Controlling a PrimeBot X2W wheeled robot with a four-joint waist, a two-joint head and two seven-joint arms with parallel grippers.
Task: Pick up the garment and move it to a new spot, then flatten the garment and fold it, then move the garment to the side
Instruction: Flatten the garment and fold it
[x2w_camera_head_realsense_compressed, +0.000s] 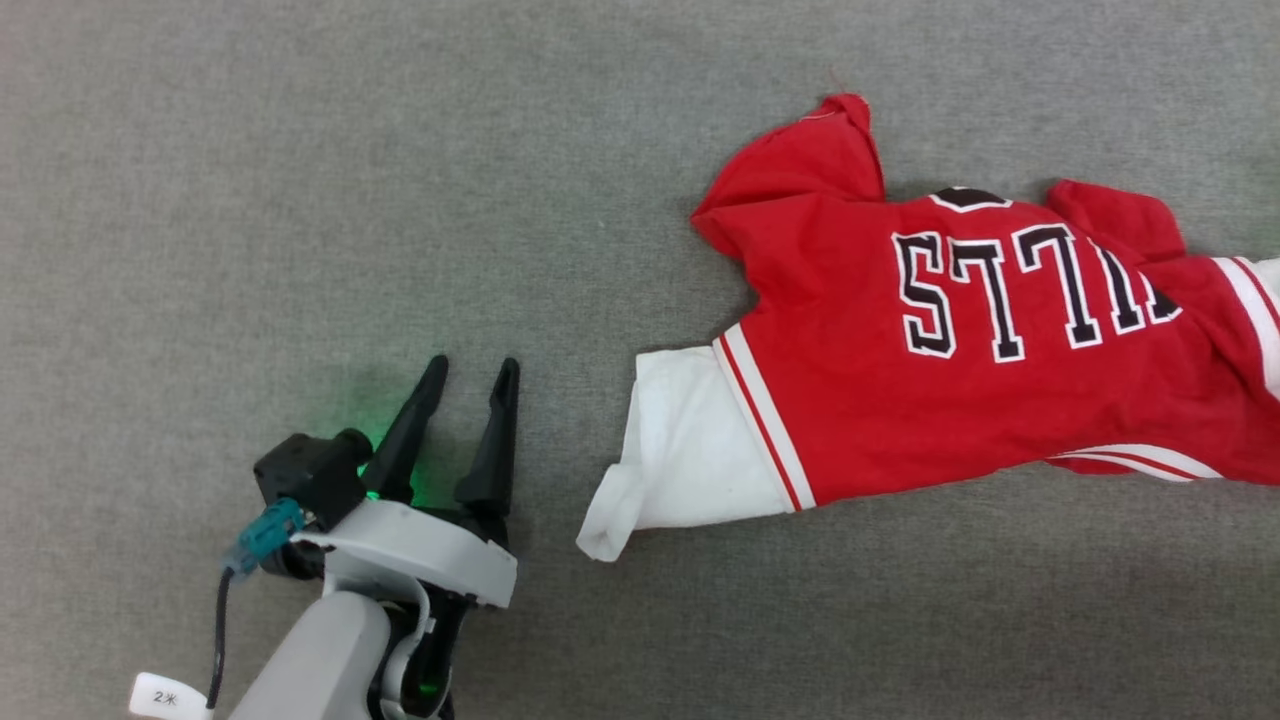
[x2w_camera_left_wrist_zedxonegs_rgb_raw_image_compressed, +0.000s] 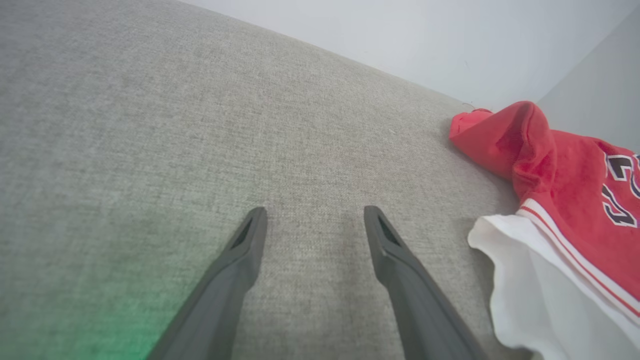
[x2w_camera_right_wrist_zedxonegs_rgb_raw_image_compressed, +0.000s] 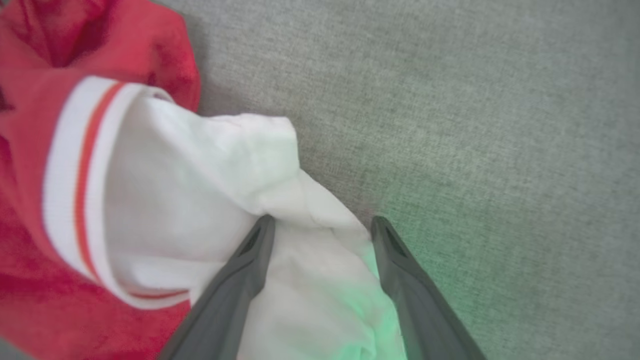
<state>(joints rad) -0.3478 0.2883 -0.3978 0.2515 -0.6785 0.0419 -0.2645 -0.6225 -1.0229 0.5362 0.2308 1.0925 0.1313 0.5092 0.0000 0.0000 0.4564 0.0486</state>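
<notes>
grey fabric surface (x2w_camera_head_realsense_compressed: 300, 200), pale wall (x2w_camera_left_wrist_zedxonegs_rgb_raw_image_compressed: 400, 40) behind, bears the garment (x2w_camera_head_realsense_compressed: 950, 380).

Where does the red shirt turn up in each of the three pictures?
Head view: the garment lies across the right half, middle height.
Left wrist view: right edge, from mid-height down.
Right wrist view: left half, white sleeve reaching bottom centre.
Shared landmark: the grey woven surface under it.
</notes>
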